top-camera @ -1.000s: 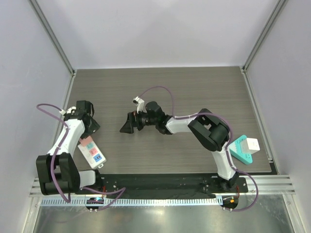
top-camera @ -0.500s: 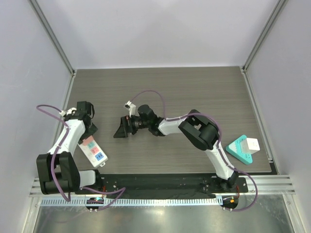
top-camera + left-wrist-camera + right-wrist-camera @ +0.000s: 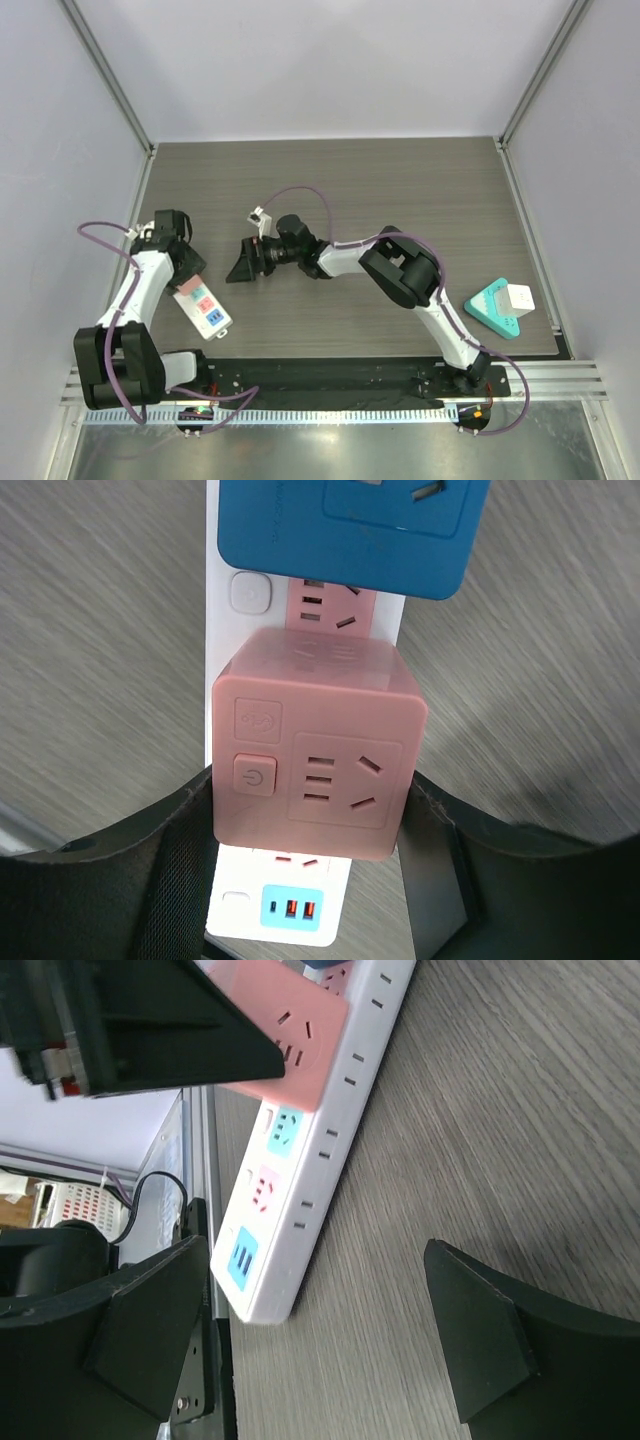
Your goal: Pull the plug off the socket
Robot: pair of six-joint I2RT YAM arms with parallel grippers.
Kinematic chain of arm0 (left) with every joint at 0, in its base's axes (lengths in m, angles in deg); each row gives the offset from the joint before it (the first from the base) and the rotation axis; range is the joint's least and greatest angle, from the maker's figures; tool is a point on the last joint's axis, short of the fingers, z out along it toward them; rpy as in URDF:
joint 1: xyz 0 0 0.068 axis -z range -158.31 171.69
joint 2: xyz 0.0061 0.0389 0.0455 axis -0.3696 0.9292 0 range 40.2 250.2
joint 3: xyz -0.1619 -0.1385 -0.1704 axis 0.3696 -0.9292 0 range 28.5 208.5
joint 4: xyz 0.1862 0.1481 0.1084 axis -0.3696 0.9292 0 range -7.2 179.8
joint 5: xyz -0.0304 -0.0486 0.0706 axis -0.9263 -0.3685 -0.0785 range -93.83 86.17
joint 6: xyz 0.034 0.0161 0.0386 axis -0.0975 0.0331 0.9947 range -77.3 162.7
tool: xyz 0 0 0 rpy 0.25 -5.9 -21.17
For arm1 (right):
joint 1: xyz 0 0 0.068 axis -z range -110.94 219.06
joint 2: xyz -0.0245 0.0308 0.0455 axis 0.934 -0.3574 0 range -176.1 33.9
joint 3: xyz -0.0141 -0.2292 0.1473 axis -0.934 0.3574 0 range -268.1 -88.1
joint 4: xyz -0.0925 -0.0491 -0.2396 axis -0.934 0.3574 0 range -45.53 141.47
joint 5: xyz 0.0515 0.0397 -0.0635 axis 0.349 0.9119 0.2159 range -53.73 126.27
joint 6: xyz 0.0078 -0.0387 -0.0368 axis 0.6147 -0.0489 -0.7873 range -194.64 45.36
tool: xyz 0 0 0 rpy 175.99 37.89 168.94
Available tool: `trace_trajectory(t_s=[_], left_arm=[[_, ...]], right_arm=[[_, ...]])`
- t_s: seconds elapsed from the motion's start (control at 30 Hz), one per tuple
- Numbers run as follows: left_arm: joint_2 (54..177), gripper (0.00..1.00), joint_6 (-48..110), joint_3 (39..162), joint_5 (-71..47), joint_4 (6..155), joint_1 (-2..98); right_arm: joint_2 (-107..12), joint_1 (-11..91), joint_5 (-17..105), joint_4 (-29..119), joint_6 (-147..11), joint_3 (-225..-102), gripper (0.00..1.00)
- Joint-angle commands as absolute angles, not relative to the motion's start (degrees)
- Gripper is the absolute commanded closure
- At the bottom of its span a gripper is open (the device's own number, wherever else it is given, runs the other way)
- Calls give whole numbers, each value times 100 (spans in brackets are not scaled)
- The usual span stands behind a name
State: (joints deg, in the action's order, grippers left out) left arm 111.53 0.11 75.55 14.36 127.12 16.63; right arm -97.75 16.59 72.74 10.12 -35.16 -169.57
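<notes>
The pink cube plug sits plugged into the white socket strip, beside a blue cube. My left gripper is shut on the pink plug, one finger pressed on each side. From above, the socket strip lies slanted at the near left, with the left gripper over its far end. My right gripper stands open just right of it, nothing between its fingers. In the right wrist view the strip and the plug lie ahead of the open right gripper.
A teal wedge stand with a white cube on it stands at the near right. The dark mat's front edge and the metal rail run just in front of the strip's near end. Side walls close in left and right.
The left jaws have closed onto the pink plug and the strip has swung, its near end shifting right. The right arm has reached further left toward the strip.
</notes>
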Motion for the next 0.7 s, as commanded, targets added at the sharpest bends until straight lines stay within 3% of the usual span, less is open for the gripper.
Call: trace_trajectory(t_s=[0.0, 0.2, 0.67], left_arm=[[10727, 100, 139, 7579, 620, 12244, 1677], [10095, 100, 227, 7316, 40, 11797, 1668], [10146, 100, 201, 7306, -576, 11541, 1668]], right_arm=[[-9916, 1606, 7397, 782, -3290, -17282, 6], [-10424, 1536, 7634, 404, -2615, -17686, 11], [-10769, 1395, 7547, 228, -2095, -17837, 29]])
